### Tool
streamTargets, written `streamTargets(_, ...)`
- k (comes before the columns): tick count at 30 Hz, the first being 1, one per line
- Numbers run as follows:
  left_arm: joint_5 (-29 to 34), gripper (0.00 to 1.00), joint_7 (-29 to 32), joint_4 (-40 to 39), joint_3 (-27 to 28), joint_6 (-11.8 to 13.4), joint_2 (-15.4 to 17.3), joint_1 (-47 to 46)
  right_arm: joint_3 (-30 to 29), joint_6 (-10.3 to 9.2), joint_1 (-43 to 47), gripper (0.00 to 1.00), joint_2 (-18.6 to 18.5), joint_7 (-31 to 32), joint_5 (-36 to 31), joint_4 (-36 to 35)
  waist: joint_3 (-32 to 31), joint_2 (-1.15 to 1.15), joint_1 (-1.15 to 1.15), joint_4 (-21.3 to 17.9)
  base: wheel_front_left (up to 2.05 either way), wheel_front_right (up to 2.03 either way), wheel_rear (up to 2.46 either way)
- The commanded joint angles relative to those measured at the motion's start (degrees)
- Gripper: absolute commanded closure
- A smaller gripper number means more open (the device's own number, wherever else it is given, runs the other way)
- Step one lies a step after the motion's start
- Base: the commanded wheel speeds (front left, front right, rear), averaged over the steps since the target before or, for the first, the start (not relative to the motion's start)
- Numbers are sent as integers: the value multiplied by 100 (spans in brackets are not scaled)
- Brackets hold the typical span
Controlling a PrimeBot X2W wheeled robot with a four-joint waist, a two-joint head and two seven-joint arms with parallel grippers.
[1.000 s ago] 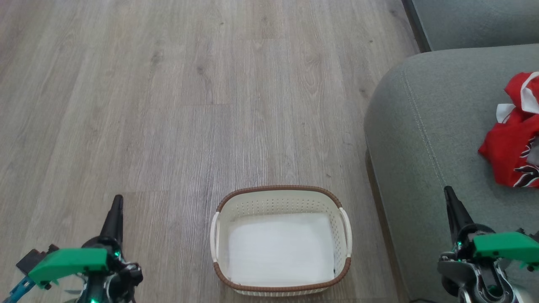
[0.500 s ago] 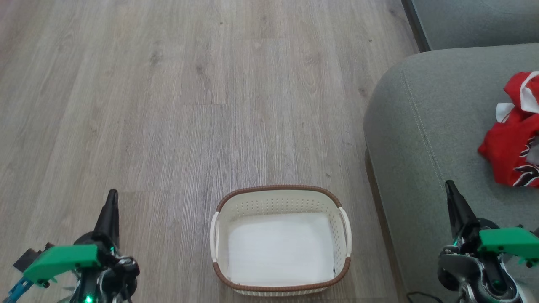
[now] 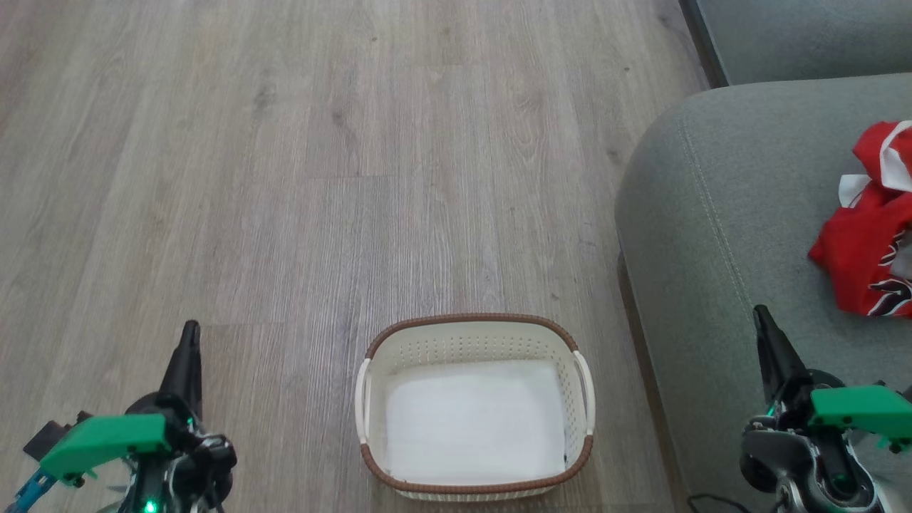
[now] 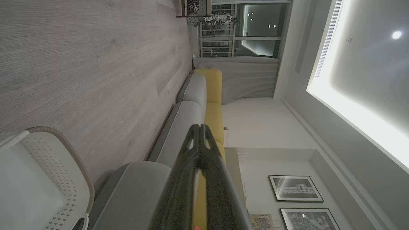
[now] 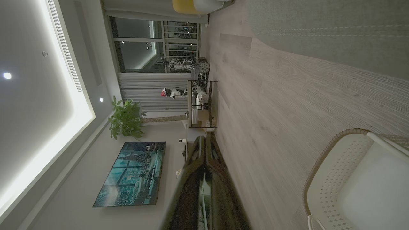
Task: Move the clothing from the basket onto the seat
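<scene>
The red clothing [image 3: 868, 235] with white trim and black markings lies crumpled on the grey-green seat [image 3: 719, 235] at the right edge of the head view. The cream basket [image 3: 472, 333] with its brown rim stands on the floor at bottom centre, holding only a white liner; it also appears in the left wrist view [image 4: 60, 159] and the right wrist view [image 5: 332, 172]. My left gripper [image 3: 189, 329] is shut at lower left, left of the basket, holding nothing. My right gripper [image 3: 760, 313] is shut at lower right over the seat's front edge, empty, short of the clothing.
Grey wood-look floor [image 3: 320, 178] stretches ahead and left of the basket. A second sofa section [image 3: 805, 35] stands at the top right. The wrist views show a yellow sofa back [image 4: 213, 95], a shelf unit [image 5: 201, 105], a plant [image 5: 126, 119] and a wall screen [image 5: 131, 174].
Over the last second both grippers rose slightly in the head view, the left drifting a little left. Since half a second ago nothing has moved. Basket and clothing stay put.
</scene>
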Motion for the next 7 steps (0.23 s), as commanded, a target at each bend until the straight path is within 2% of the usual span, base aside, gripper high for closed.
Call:
streamTargets(1,-13,100,46,-209,211,-37,32,-286,98,-1,-282,100,19,45,12,-188,0,0,0,0,0,0,0)
streamTargets(7,-13,100,46,-209,211,-37,32,-286,95,-1,-282,100,21,48,10,-188,0,0,0,0,0,0,0)
